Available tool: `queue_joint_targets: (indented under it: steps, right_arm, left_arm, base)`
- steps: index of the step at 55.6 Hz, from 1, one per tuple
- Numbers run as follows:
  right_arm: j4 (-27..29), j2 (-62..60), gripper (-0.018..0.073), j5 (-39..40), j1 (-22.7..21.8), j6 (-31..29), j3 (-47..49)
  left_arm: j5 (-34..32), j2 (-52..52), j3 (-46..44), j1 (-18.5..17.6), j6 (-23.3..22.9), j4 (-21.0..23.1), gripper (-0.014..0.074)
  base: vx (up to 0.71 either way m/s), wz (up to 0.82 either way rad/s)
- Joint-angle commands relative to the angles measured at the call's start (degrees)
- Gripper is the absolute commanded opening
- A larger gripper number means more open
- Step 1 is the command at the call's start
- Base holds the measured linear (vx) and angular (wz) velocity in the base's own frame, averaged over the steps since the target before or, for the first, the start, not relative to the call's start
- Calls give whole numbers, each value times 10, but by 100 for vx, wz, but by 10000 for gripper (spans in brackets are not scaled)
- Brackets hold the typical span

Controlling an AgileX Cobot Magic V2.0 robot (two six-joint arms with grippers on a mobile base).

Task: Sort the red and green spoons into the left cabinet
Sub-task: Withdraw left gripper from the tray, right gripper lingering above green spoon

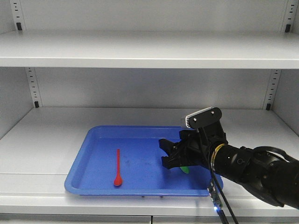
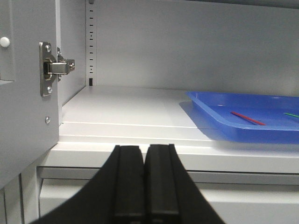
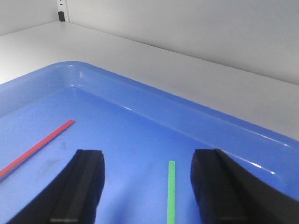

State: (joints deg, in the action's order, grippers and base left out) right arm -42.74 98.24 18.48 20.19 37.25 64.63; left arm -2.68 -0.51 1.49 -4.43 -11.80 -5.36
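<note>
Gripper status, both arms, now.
Left gripper: shut, holding nothing.
Right gripper: open, straddling the green spoon, not gripping it.

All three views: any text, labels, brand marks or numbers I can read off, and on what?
None readable.
Blue tray, red spoon, green spoon: no markings.
Cabinet shelf, hinge: no print visible.
Right claw and its camera housing: no legible label.
</note>
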Motion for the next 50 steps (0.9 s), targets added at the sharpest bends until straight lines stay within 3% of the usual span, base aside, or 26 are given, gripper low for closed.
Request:
queue_joint_targets:
  steps: [1,36,45,50]
  right_arm:
    - [11,-24,459,34,-1,-4,19]
    - [6,-24,459,31,-2,-9,19]
    - [17,-47,459,-30,-1,-55,19]
    - [58,-76,459,-70,-1,-63,17]
  left_arm:
    - [-42,-4,-2,1,-5,5,-6]
    - [-42,-4,-2,1,-5,5,-6]
    - [-42,-4,-2,1,-5,5,-6]
    - [-42,-4,-2,1,-5,5,-6]
  base:
    - [0,0]
    - [0,0]
    - [0,0]
    - [0,0]
